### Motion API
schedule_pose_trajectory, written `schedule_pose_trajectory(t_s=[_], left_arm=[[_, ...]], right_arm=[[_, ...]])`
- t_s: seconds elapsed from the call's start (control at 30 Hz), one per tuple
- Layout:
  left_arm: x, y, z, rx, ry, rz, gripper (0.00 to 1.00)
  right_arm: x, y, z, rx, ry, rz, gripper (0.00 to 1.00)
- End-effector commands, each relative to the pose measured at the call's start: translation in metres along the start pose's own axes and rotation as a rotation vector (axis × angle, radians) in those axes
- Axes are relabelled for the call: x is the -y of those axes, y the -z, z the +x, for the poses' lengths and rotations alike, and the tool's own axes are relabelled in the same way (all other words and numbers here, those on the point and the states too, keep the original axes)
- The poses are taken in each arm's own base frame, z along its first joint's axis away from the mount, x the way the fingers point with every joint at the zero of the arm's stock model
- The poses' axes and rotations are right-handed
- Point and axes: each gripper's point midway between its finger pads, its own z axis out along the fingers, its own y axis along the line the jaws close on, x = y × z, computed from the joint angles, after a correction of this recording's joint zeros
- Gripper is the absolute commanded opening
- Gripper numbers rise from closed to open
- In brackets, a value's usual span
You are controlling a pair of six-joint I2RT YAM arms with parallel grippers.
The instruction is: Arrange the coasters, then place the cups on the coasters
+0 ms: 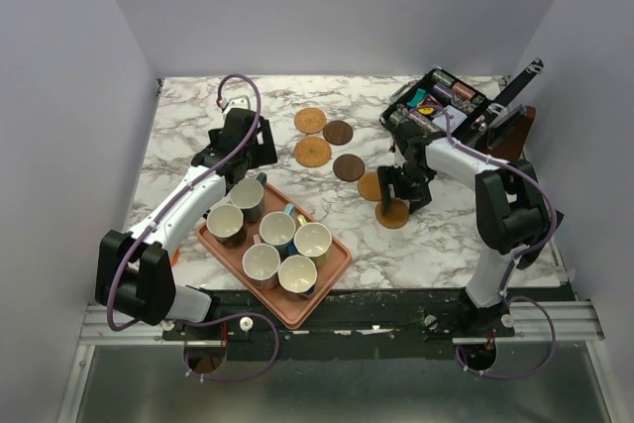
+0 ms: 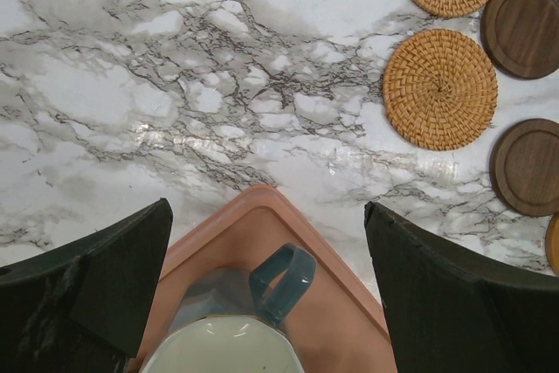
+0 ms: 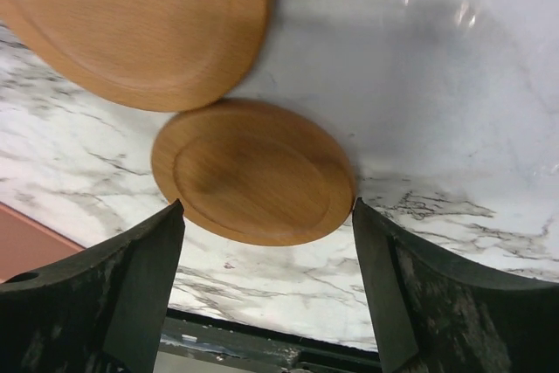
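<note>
- Nearest the arm bases, on the left half of the worktop, a pink tray holds all six cups. None stands on a coaster yet.
- To the right of the tray, the right gripper hangs over a smooth tan coaster that lies flat on the marble. The gripper is released. Its fingers stand apart, one on each side of the disc, with their tips close to its rim.
- This is the relation the next move turns on: the disc is straight below, centred in the gap. Being round, it offers no better side to take it from.
- A second tan coaster lies just beyond it on the tray side. The two either touch or slightly overlap at the rim; I cannot tell which.
- Further back, the left gripper hovers wide open and empty above the tray's far corner. The grey-green cup is below and just nearer than its fingers.
- Beyond, mid-worktop, are two woven coasters and two dark brown coasters, lying loosely and well apart from the cups.
- As I judge it, the right arm is nearer the tan pair and the left arm is nearer the cups.
- A black box of oddments sits at the far right.
</note>
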Motion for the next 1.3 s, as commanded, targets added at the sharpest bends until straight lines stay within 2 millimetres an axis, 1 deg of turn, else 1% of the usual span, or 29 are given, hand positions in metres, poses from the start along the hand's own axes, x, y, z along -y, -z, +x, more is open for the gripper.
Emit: schedule_pose_trajectory(t_s=[0.0,0.1,0.2,0.3,0.37,0.47,0.6,0.63,0.73,0.83,0.9,0.93,1.0,1.07,1.13,1.27], left_arm=[[-0.006,0.007,-0.006,0.034,0.016,-0.015,0.99],[-0.008,0.009,-0.006,0.039,0.017,-0.021,0.99],[-0.010,0.011,-0.005,0.044,0.022,-0.024,0.99],[-0.011,0.013,-0.002,0.043,0.030,-0.024,0.99],[-0.012,0.014,-0.002,0.047,0.037,-0.024,0.99],[-0.013,0.015,0.000,0.047,0.044,-0.020,0.99],[-0.014,0.017,0.002,0.046,0.042,-0.022,0.99],[-0.015,0.017,0.002,0.046,0.042,-0.022,0.99],[-0.016,0.019,0.004,0.045,0.040,-0.023,0.99],[-0.017,0.020,0.006,0.046,0.048,-0.022,0.99],[-0.017,0.020,0.006,0.049,0.057,-0.019,0.99],[-0.017,0.020,0.007,0.049,0.060,-0.017,0.99],[-0.015,0.019,0.008,0.048,0.066,-0.009,0.99],[-0.015,0.018,0.009,0.044,0.064,-0.010,0.99],[-0.014,0.018,0.008,0.044,0.060,-0.008,0.99],[-0.015,0.020,0.007,0.046,0.055,-0.009,0.99]], right_arm=[[-0.006,0.016,-0.030,0.083,0.005,-0.062,0.86],[-0.003,0.007,-0.029,0.059,0.032,-0.076,0.84],[-0.006,-0.006,-0.018,0.006,0.059,-0.117,0.78],[-0.011,-0.012,-0.003,-0.026,0.056,-0.155,0.74],[-0.017,-0.012,0.003,-0.029,0.057,-0.188,0.71],[-0.033,-0.012,0.010,-0.041,0.083,-0.236,0.69],[-0.058,-0.016,0.012,-0.057,0.148,-0.254,0.69],[-0.061,-0.017,0.012,-0.061,0.167,-0.241,0.70],[-0.061,-0.012,0.004,-0.021,0.186,-0.182,0.71],[-0.053,0.003,-0.004,0.074,0.176,-0.126,0.80],[-0.046,0.013,-0.004,0.136,0.183,-0.097,0.82],[-0.043,0.014,-0.001,0.154,0.189,-0.080,0.85],[-0.037,0.018,0.006,0.175,0.206,-0.043,0.86],[-0.035,0.014,0.017,0.155,0.228,-0.012,0.85],[-0.034,0.006,0.029,0.116,0.250,0.024,0.83],[-0.035,-0.006,0.042,0.066,0.273,0.068,0.74]])
